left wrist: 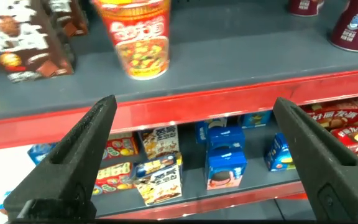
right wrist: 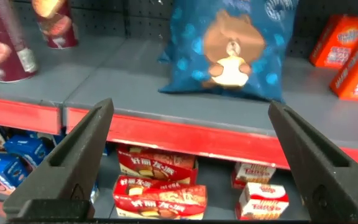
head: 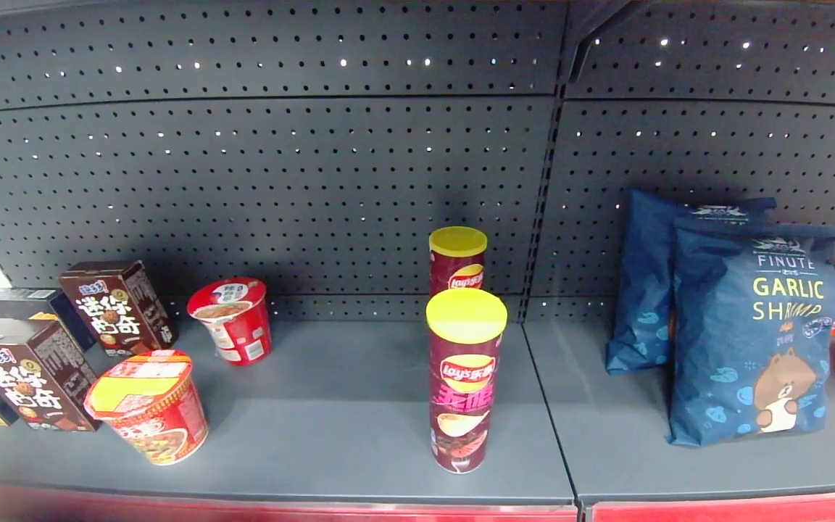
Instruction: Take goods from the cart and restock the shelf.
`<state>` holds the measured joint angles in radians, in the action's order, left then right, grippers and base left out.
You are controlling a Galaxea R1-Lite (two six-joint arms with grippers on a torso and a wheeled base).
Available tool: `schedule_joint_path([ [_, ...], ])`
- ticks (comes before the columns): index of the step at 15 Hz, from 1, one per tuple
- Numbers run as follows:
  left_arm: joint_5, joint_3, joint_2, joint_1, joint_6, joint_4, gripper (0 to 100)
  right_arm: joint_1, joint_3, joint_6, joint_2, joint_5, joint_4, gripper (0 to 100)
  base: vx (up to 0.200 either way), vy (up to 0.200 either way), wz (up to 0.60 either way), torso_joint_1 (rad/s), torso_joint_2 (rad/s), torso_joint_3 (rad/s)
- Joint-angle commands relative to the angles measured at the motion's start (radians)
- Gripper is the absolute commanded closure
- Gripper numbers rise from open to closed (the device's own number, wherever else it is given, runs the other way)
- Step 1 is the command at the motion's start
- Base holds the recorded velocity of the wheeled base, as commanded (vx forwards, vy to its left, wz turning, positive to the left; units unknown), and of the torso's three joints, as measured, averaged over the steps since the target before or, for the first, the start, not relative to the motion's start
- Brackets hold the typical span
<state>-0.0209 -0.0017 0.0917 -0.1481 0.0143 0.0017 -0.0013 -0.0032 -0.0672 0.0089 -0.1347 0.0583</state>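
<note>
on shelf [head: 330,413], lidded chip can [head: 463,391] upright

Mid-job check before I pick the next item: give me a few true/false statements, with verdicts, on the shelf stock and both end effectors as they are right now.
1. The left end effector and the right end effector are both open and empty. True.
2. The near noodle cup is stacked on the far noodle cup. False: they stand apart on the shelf.
3. The front chip can and the rear chip can stand upright, one behind the other. True.
4. The blue snack bags stand to the left of the chip cans. False: they stand to the right of them.
</note>
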Motion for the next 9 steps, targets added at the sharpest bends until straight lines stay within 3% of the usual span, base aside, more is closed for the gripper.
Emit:
schedule_joint_path([
  [1, 0.001, 0.000, 0.000, -0.001, 0.000, 0.000, 0, -0.002, 0.000, 0.000, 0.002, 0.000, 0.002, 0, 0.000, 0.000, 0.00, 0.000, 0.00, 0.000],
  [9, -0.001, 0.000, 0.002, -0.001, 0.000, 0.001, 0, 0.000, 0.000, 0.004, 0.002, 0.001, 0.002, 0, 0.000, 0.000, 0.00, 0.000, 0.00, 0.000],
])
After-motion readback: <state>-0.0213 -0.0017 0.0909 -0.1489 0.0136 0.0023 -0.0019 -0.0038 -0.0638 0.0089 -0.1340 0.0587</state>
